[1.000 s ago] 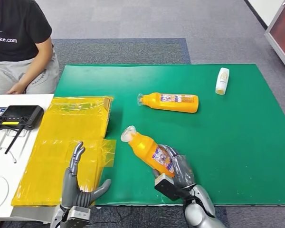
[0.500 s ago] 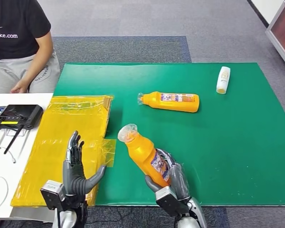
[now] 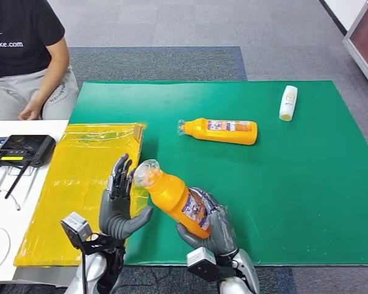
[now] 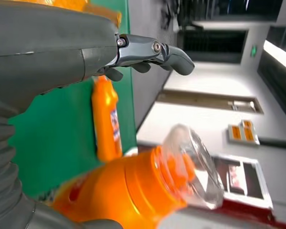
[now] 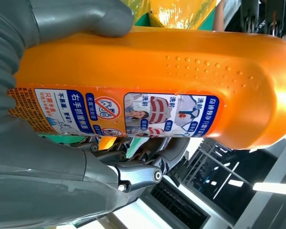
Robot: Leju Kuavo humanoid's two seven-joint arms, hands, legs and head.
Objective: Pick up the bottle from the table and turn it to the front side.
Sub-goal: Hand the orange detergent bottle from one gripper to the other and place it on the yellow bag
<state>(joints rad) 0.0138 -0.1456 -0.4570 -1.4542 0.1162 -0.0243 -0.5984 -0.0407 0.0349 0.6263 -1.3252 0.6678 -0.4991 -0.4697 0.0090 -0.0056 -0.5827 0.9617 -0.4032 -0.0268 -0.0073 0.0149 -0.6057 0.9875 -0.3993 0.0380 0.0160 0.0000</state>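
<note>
1. Orange bottle (image 3: 175,197) is clamped at its lower end in the right hand (image 3: 213,229), lifted above the green mat (image 3: 311,184).
2. Left hand (image 3: 119,205) moves in with fingers apart beside the clear cap (image 3: 146,173).
3. Gripped so low, the bottle could tip or slip while being turned.

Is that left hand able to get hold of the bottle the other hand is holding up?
Probably yes. The left hand is open with fingers spread right beside the clear cap of the held bottle, and nothing lies between them.
</note>
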